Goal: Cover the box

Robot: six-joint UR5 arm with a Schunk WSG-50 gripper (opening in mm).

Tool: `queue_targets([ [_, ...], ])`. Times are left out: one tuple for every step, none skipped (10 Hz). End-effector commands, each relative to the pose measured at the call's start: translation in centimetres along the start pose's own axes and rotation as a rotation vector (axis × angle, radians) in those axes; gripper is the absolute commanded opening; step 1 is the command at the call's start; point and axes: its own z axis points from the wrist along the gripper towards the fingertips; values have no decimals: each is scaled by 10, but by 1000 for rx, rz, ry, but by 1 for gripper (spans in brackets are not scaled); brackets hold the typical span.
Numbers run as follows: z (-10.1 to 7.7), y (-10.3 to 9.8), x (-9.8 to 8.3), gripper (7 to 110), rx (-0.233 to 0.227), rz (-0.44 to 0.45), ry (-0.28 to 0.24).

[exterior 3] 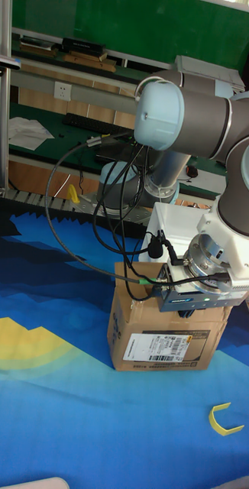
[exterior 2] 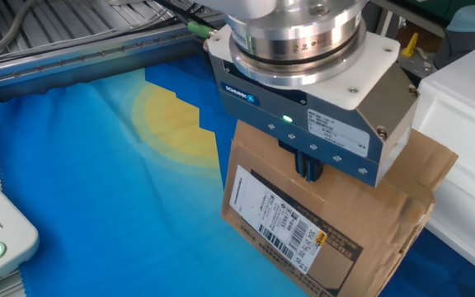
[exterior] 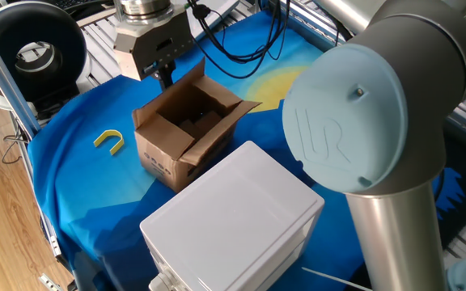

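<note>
The box [exterior: 186, 133] is a small brown carton standing open on the blue cloth, with its flaps raised or splayed outward. A printed label shows on its side [exterior 2: 280, 224], and the carton appears again in the tall fixed view [exterior 3: 166, 340]. My gripper [exterior: 166, 78] hangs over the box's back edge with its black fingers [exterior 2: 307, 167] pressed together, nothing between them. The tips rest against the upright flap [exterior: 191, 71] on that side. In the tall fixed view the fingers show just below the gripper body.
A large white plastic box [exterior: 233, 218] stands close beside the carton. A yellow U-shaped piece [exterior: 110, 141] lies on the blue cloth [exterior 2: 97, 181] to the left. Black cables [exterior: 233, 44] trail behind, and the arm's big elbow joint [exterior: 370, 113] fills the right foreground.
</note>
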Motion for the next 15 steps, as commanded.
queue_targets([
  [3,3,6,7,-19,9,36],
  [3,7,8,7,-30,9,46],
  [5,8,11,7,-35,10,53],
  [8,10,13,7,-42,12,55],
  [15,9,13,7,-38,13,48],
  [19,10,12,7,-40,12,41],
  [22,8,13,7,-29,6,40],
  [23,5,13,7,-15,-3,42],
  [24,3,14,7,-6,-8,44],
  [27,3,14,7,-7,-8,41],
  [31,3,12,7,-7,-9,34],
  [34,5,9,7,-10,-7,29],
  [37,7,7,7,-10,-6,26],
  [41,9,3,7,-8,-4,17],
  [45,11,0,7,-3,-2,12],
])
